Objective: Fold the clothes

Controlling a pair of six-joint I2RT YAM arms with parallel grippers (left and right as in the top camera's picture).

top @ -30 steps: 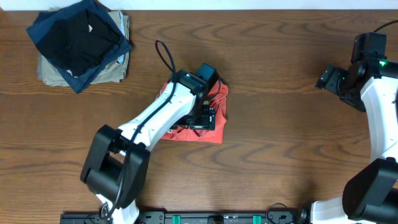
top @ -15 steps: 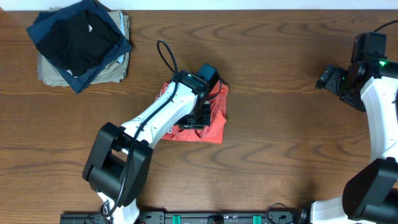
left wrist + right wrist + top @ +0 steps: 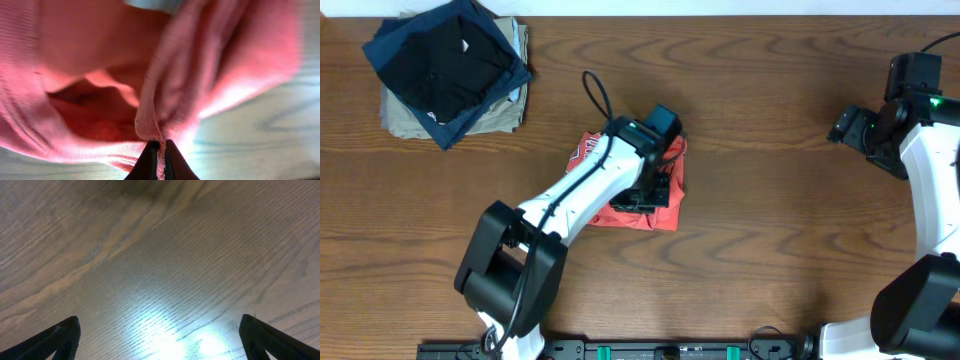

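The left gripper (image 3: 160,159) was pinched tight on a thin ridge of the T-shirt (image 3: 100,75), its dark fingertips meeting with only cloth between them. Above the pinch the coral-red knit rose in soft, finely ribbed folds, with a shadowed hollow to one side and the pale grain of the table (image 3: 260,130) beyond. From overhead the T-shirt lay bunched in a small heap near the table's middle, largely under the left arm (image 3: 585,185), with a patch of white lettering (image 3: 582,152) showing at its upper-left edge. Well apart at the right, the right gripper (image 3: 160,335) stood spread wide over bare wood. A stack of black, navy and khaki garments (image 3: 450,70) sat in the far-left corner.
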